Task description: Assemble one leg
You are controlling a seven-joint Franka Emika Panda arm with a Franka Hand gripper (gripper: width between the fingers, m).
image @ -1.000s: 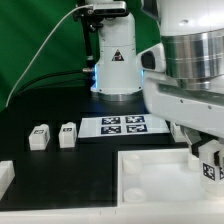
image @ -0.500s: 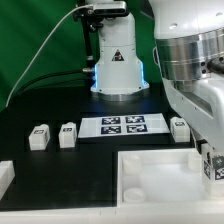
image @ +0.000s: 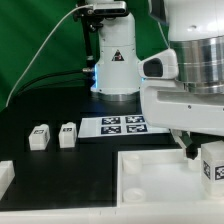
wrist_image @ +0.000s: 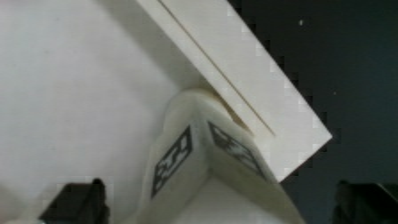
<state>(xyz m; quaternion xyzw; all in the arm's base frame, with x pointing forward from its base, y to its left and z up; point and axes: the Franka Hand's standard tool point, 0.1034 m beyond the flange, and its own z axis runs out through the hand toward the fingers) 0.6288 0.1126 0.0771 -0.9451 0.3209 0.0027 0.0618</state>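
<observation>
While green cloth [image: 30, 40] hangs behind, a leg [image: 39, 137] sits on black table [image: 70, 172]

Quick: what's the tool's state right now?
Tool: open, with its fingers spread clear of the leg and gripping nothing.

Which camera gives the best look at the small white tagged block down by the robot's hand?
The wrist view: the small white plastic leg is seen close up, two tagged faces showing. The exterior view shows the leg only small at its right edge, two tags visible.
</observation>
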